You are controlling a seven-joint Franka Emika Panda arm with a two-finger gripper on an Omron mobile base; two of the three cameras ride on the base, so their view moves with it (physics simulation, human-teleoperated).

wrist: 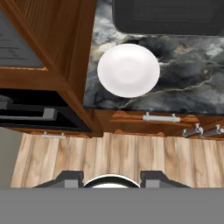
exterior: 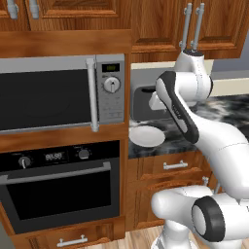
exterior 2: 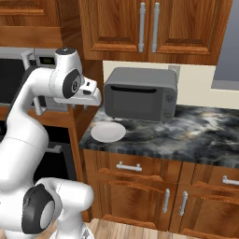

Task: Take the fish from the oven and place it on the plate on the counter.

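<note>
One white plate waits bare on the dark stone counter while the oven door stands shut.

From the left: the microwave (exterior: 58, 92) sits in the wooden cabinet, and below it the oven (exterior: 61, 187) has its black glass door closed, its silver bar handle (exterior: 56, 172) across the top; no fish can be made out, on the plate or elsewhere. Just right of the cabinet begins the counter (exterior 2: 196, 133), with the plate (exterior 2: 108, 132) lying near its front left corner and a grey boxy appliance (exterior 2: 140, 93) behind it against the wall. The gripper (wrist: 111, 178) is raised over the floor in front of the drawers, looking down on the plate (wrist: 128, 70); its fingers stand partly apart with nothing between them.
</note>
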